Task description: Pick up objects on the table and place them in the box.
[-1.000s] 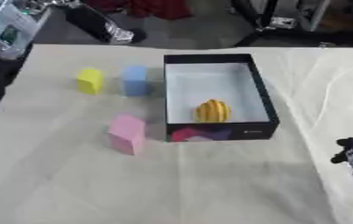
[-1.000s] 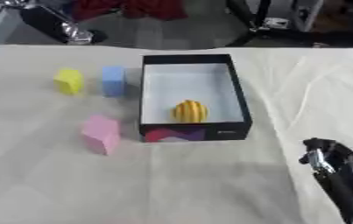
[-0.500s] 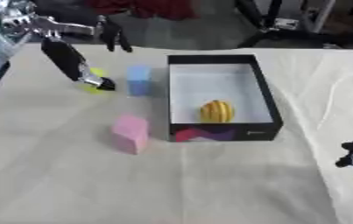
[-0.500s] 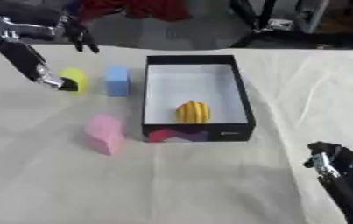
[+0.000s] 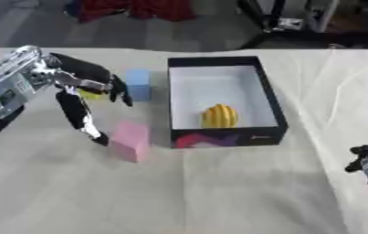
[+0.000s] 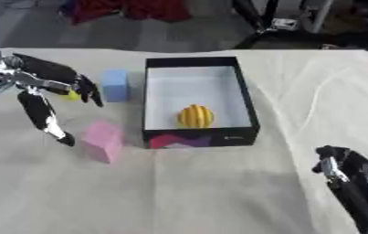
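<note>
I see the box [image 5: 270,103] near the middle of the worktop: a black rectangular one with a white inside, open at the top, its long side running away from me, and a pink and purple pattern on its near outer wall. Inside it, toward the near end, sits a yellow ridged ball [image 5: 218,116]. Just left of the box, near its far end, a light blue block [image 5: 139,84] stands upright. Left of that, a small yellow block [image 5: 91,94] shows only partly, mostly hidden. A pink block [image 5: 130,140] stands near the box's near left corner, slightly apart from it.
</note>
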Available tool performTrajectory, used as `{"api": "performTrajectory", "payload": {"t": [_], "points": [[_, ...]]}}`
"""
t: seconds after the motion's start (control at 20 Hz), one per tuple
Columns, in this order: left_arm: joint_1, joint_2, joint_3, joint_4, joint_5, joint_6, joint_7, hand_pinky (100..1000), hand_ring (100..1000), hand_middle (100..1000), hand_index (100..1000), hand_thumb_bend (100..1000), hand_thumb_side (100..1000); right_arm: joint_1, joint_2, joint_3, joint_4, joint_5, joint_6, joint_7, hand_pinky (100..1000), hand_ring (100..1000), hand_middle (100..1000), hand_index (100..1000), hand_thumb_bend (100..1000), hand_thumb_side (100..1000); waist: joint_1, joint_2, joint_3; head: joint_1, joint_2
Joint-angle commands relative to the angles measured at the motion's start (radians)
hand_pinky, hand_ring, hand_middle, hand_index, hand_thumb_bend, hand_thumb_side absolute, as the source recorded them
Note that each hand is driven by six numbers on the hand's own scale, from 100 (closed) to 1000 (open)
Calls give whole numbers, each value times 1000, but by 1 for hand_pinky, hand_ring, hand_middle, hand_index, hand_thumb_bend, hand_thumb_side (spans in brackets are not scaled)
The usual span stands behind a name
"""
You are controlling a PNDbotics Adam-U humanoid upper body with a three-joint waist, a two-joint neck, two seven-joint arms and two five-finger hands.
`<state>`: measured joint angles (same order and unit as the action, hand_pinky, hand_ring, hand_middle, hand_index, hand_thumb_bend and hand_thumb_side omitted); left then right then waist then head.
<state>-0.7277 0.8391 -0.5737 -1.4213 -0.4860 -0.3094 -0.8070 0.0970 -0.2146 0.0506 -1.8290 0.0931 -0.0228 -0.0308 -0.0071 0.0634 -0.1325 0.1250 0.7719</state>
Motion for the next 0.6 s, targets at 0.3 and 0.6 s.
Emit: {"api": "performTrajectory", "payload": {"t": [0.3, 0.6], "points": [[-4, -29, -6, 45, -49, -141, -100, 788, 750, 810, 896, 593, 541, -9, -16, 0, -10, 4, -2, 2, 713, 514, 429, 633, 100, 613, 14, -28, -2, -15, -2], [8, -61, 9, 45, -128, -143, -100, 790, 753, 813, 896, 590, 538, -10, -15, -1, -10, 3, -3, 1, 713, 514, 429, 633, 100, 611, 12, -28, -2, -25, -2]]}}
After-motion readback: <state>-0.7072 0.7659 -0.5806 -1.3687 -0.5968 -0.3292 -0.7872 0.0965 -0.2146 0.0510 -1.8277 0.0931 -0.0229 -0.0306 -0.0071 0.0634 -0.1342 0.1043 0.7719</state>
